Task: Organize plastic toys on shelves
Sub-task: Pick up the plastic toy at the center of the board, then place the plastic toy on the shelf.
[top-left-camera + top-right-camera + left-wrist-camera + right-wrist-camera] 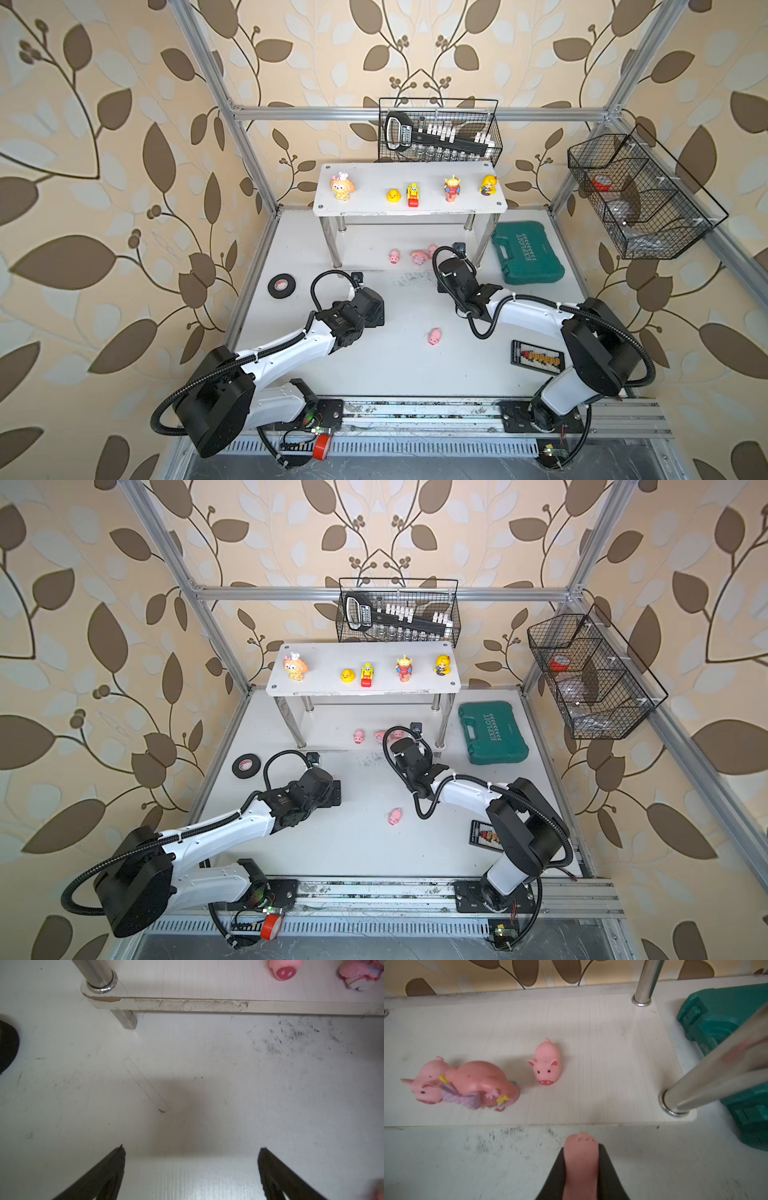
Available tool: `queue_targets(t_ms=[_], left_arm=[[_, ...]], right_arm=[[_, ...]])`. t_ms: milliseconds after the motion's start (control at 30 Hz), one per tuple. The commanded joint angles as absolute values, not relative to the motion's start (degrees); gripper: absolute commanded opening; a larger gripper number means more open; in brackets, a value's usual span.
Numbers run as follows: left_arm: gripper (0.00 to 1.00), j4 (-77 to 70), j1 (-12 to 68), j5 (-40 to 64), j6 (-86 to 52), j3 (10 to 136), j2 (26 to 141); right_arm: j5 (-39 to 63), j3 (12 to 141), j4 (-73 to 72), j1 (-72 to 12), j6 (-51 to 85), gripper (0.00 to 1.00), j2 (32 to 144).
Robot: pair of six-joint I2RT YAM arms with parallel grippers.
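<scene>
Now, your right gripper (pixel 581 1147) pinches a piglet (pixel 581 1169) squashed thin; released, it may spring off the lower shelf (pixel 612 1043). Your left gripper (pixel 192 1148) hangs spread, empty.

Bright, even light falls from above; shadows are soft. In both top views the rack (pixel 374 178) (pixel 328 658) shades the table (pixel 395 365) (pixel 353 845) beneath it, and the wide lens stretches the wallpaper (pixel 62 257) (pixel 50 737) at the edges. In the left wrist view a grey shadow lies mid-table and glare shows near the blurred left gripper (pixel 192 1148). In the right wrist view the near piglet (pixel 580 1167) and near leg (pixel 716 1076) are blurred; the far piglet (pixel 548 1064) is sharp.
</scene>
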State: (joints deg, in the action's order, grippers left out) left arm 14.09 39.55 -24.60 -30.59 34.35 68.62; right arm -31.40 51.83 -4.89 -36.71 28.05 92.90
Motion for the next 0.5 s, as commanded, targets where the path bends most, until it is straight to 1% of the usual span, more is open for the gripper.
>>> queue_targets(t_ms=[0,267,467], left_arm=[[0.99,12.3,39.3,-26.6,-30.2,33.7,67.1],[0.99,12.0,39.3,-26.2,-30.1,33.6,67.2],[0.99,12.0,39.3,-26.2,-30.0,33.6,67.1]], right_arm=[[-27.7,54.5,-8.4,-33.8,21.6,0.22,95.4],[-24.5,60.8,-8.3,-30.5,17.5,0.23,102.8],[-23.5,63.7,-7.7,-29.3,15.6,0.24,105.5]])
